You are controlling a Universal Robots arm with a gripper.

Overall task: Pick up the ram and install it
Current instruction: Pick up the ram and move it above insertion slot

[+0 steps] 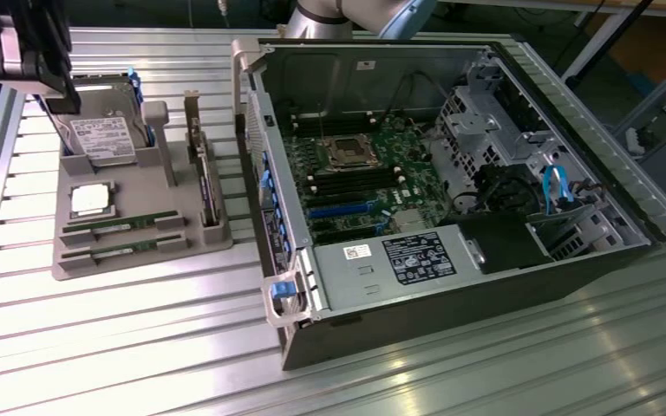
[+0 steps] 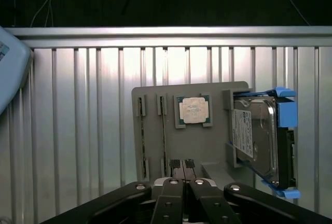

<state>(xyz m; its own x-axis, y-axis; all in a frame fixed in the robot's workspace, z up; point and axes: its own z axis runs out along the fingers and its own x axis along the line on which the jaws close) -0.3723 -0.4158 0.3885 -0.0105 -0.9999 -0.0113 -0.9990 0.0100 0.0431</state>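
while the gripper hangs over the grey tray on the bench, fingers pressed together on nothing, we see the ram standing on edge in a tray slot near the cpu. we judge it light, stiff, thin and fragile: pinch its flat faces mid-length, off the contacts.

Gripper pointing downward, fingers closed together, at the exterior view's upper left.

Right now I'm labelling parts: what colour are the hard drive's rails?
Blue rails, clearest in wrist view.
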